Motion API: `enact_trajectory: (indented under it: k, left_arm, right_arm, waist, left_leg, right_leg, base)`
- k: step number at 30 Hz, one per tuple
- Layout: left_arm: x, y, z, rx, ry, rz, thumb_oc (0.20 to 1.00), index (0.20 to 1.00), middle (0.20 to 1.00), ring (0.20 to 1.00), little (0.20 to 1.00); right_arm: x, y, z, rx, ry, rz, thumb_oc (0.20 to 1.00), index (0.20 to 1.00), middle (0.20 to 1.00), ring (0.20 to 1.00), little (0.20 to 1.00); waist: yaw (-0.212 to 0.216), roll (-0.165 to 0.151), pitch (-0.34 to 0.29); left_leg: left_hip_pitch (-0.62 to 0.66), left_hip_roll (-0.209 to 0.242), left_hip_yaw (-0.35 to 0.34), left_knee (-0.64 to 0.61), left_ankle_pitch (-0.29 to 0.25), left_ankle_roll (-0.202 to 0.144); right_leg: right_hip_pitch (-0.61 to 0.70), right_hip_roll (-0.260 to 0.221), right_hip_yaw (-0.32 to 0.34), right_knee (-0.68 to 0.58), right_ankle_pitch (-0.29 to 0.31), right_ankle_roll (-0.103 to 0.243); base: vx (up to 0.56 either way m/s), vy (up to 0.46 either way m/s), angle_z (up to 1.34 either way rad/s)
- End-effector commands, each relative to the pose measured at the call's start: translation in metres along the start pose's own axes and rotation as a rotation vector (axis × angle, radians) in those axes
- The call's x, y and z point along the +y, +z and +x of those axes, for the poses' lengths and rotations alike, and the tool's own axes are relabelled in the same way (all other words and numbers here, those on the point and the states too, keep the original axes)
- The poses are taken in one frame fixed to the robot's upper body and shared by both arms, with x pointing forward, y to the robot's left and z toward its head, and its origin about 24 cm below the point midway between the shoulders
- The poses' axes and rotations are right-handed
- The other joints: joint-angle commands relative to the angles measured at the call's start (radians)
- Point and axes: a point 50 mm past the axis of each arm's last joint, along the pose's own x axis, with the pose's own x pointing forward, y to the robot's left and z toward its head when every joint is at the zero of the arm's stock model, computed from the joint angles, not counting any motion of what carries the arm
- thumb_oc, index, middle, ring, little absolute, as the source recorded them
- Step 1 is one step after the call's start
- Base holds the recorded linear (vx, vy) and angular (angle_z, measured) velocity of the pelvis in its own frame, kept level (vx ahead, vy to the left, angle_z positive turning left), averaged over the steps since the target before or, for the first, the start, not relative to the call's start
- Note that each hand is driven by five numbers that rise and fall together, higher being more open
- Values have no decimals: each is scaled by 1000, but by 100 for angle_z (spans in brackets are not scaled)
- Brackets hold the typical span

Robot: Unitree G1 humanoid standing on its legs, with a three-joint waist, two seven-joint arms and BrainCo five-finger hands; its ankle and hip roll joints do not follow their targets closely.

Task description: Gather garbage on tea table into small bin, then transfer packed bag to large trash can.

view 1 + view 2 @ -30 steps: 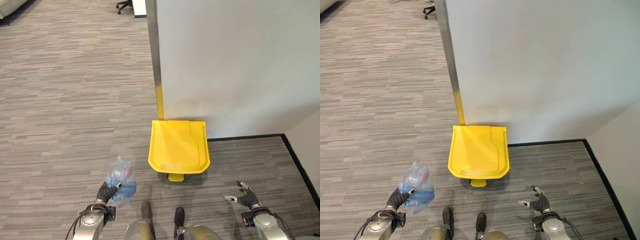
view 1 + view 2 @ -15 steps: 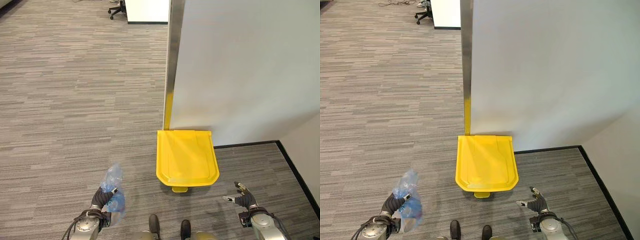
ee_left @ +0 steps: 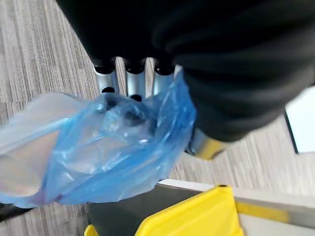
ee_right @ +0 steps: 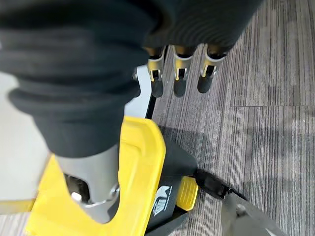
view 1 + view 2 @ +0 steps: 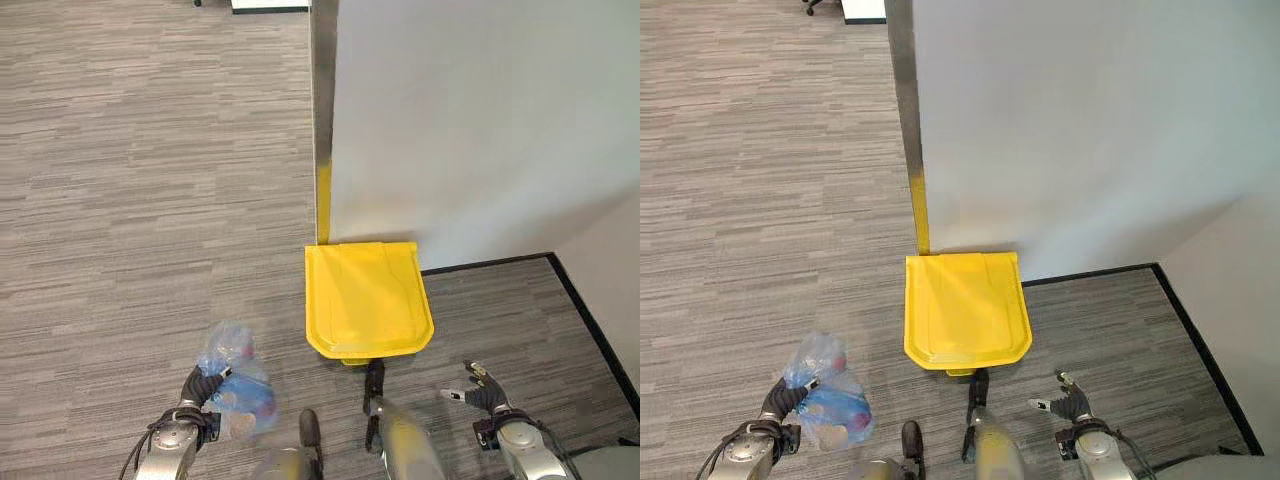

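- Bag (image 5: 232,375): blue plastic, filled, clamped in curled fingers of left robot hand (image 5: 198,385), near left above carpet.
- Yellow trash can (image 5: 367,298): lid closed, against wall.
- Right robot hand (image 5: 484,392): fingers spread, empty.

Bag swinging as the robot nears the bin
The blue bag (image 5: 232,378) in the left hand (image 5: 196,386) is hanging fuller and lower, closer to the yellow bin (image 5: 367,298).

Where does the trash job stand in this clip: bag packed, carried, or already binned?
Packed and carried, not binned. The left robot hand grips a translucent blue plastic bag with rubbish inside, off the grey carpet. The yellow pedal trash can stands straight ahead against the white wall with its lid shut. The right robot hand is open and empty. Left: open the lid, drop the bag in.
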Motion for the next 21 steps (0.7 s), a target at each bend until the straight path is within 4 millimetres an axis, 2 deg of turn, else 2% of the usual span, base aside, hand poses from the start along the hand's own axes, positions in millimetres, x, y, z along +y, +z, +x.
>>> enact_trajectory:
  k: [1,2,3,8,12,14,15,16,17,18,19,21]
  left_arm:
    - [24,19,-4,-113,53,27,200,200,200,200,200]
    - [24,19,-4,-113,53,27,200,200,200,200,200]
    - [21,16,-4,-99,44,23,200,200,200,200,200]
    - [16,19,1,-103,24,17,200,200,200,200,200]
    - [13,19,0,-109,12,18,200,200,200,200,200]
    - [10,18,-1,-107,-8,27,200,200,200,200,200]
    - [7,18,-1,-110,-29,39,200,200,200,200,200]
    - [6,19,-1,-113,-37,45,200,200,200,200,200]
    - [2,23,0,-129,-58,59,200,200,200,200,200]
    - [1,24,0,-134,-62,62,200,200,200,200,200]
    - [-2,28,2,-148,-75,70,200,200,200,200,200]
    - [-6,34,4,-168,-85,69,200,200,200,200,200]
  right_arm:
    - [-15,6,0,-40,-62,28,1000,1000,1000,1000,1000]
    - [-15,6,0,-40,-62,28,1000,1000,1000,1000,1000]
    - [-19,3,0,-30,-80,43,1000,1000,1000,1000,1000]
    - [-26,2,1,-26,-100,57,1000,1000,1000,1000,1000]
    - [-20,0,1,-16,-71,55,1000,1000,1000,1000,1000]
    - [-8,4,3,-25,-12,38,1000,1000,1000,1000,1000]
    - [5,16,6,-64,51,31,1000,1000,1000,1000,1000]
    - [9,22,7,-85,73,24,1000,1000,1000,1000,1000]
    - [22,43,10,-158,136,1,1000,1000,1000,1000,1000]
    - [28,52,11,-187,160,-9,1000,1000,1000,1000,1000]
    - [42,76,12,-265,217,-47,1000,1000,1000,1000,1000]
    - [51,99,13,-341,253,-71,1000,1000,1000,1000,1000]
  waist:
    - [-13,-43,-70]
    - [-13,-42,-70]
    - [-24,-34,-86]
    - [-46,-11,-111]
    - [-49,-2,-120]
    - [-42,0,-121]
    - [-31,0,-119]
    - [-27,0,-118]
    - [-12,0,-115]
    - [-7,-1,-113]
    - [8,-2,-111]
    - [22,-3,-108]
  left_leg:
    - [116,-69,-71,169,-291,-40]
    - [114,-68,-71,172,-293,-40]
    - [126,-48,-73,177,-311,-44]
    - [142,-30,-69,125,-296,-54]
    - [160,-31,-68,86,-284,-51]
    - [164,-36,-75,79,-280,-48]
    - [164,-41,-80,79,-279,-45]
    - [163,-42,-81,79,-279,-45]
    - [158,-46,-85,84,-279,-42]
    - [156,-47,-86,86,-280,-42]
    - [151,-49,-89,90,-282,-41]
    - [145,-50,-95,96,-283,-40]
  right_leg:
    - [-81,20,55,38,46,-20]
    - [-82,20,54,39,45,-20]
    - [-78,21,39,62,41,-31]
    - [-77,41,34,49,35,-34]
    - [-66,54,50,22,45,-27]
    - [-66,54,61,15,55,-23]
    - [-66,53,66,9,60,-23]
    - [-66,52,66,7,62,-23]
    - [-67,48,66,4,64,-24]
    - [-68,48,64,5,64,-24]
    - [-70,44,60,4,65,-26]
    - [-71,41,56,5,64,-28]
  base:
    - [209,-57,53]
    - [399,-147,20]
    - [194,-89,11]
    - [121,-37,9]
    - [22,24,-5]
    - [3,16,-2]
    - [1,12,5]
    - [3,5,7]
    - [0,-3,12]
    - [-2,-16,11]
    - [2,-22,12]
    - [4,-25,9]
